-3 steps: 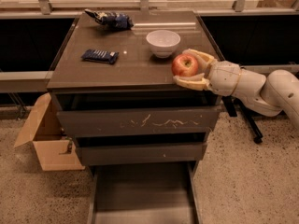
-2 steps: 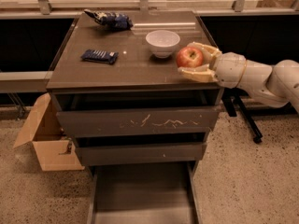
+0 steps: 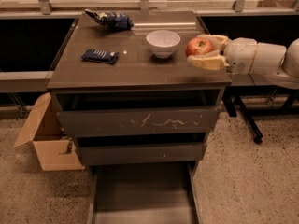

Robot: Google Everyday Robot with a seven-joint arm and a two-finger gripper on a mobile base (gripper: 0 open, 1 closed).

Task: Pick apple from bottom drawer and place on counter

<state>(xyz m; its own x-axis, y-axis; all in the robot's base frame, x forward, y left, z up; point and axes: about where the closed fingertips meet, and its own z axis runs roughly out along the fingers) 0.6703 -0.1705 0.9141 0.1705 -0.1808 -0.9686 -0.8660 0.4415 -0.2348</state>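
A red apple (image 3: 198,45) with a yellow patch is held in the gripper (image 3: 200,51). The jaws are closed around it, one above and behind the apple and one below and in front. The gripper is seen at the right edge of the worktop (image 3: 131,71), and the white arm (image 3: 261,57) reaches in from the right side. The apple is held over the right part of the worktop, just beside a white bowl (image 3: 163,42). The apple does not touch the worktop.

A flat blue packet (image 3: 99,56) is seen lying on the left part of the worktop. A crumpled blue bag (image 3: 110,19) is seen at the back, near the far edge.

Under the worktop, three drawers are seen. The top drawer (image 3: 140,122) has white scratches on its front and is pulled out a little. The middle drawer (image 3: 140,153) has a plain front. The bottom drawer (image 3: 140,192) is pulled out wide, and its flat grey floor is shown.

An open cardboard box (image 3: 44,141) is seen on the speckled floor, to the left of the drawers.
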